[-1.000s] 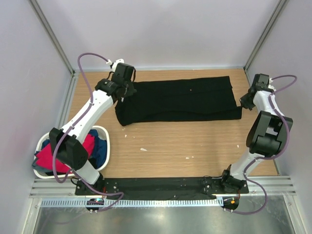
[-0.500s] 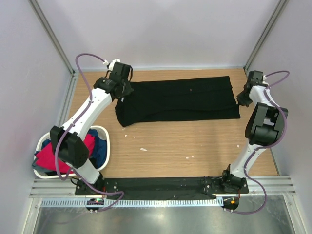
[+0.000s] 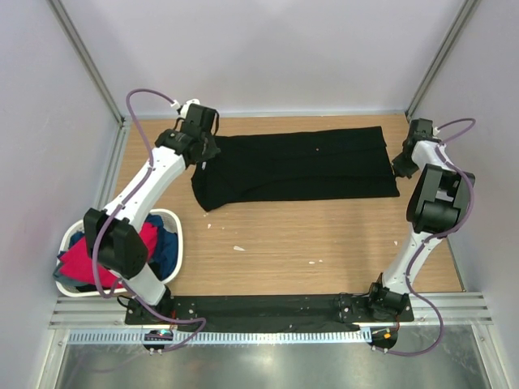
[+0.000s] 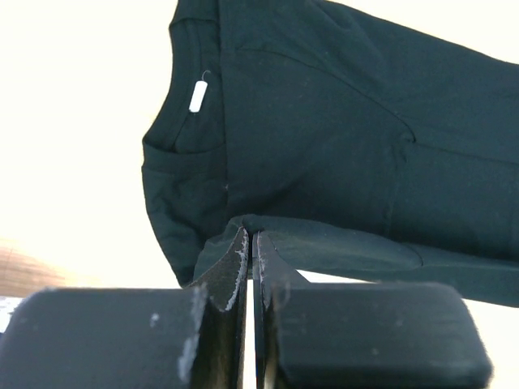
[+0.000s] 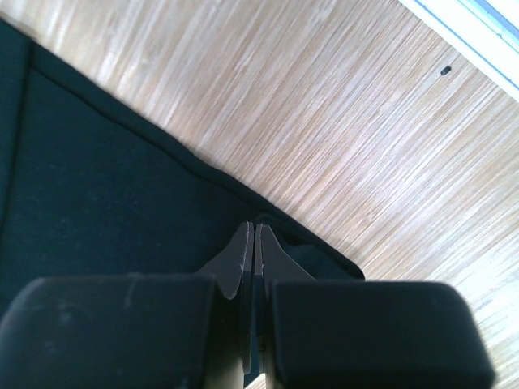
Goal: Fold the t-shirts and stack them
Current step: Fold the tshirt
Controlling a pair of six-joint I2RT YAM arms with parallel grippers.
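- Counter (image 3: 324,243): no folded pile anywhere on it, so by my reckoning the stack is not begun.
- Black t-shirt (image 3: 300,166): lies flat as a long band along the far edge of the counter, starting well short of the far left corner and running almost to the far right one. It looks folded lengthwise already, with its sides turned in. The crosswise folds are left to do.
- White basket (image 3: 180,235): sits at the near left corner. A red shirt (image 3: 81,263) and a blue shirt (image 3: 166,243) are heaped inside, unfolded. More may lie under them; cannot tell.
- Left tool (image 4: 250,239): jaws pressed together, pinching a raised fold of the black cloth at the shirt's left, collar end.
- Right tool (image 5: 254,231): jaws together, clamped on the hem corner at the right end, just above bare wood.
- Neck label (image 4: 198,96): small, white, showing at the collar.
- Judgement: early in the task, with one shirt part-folded and the others untouched.
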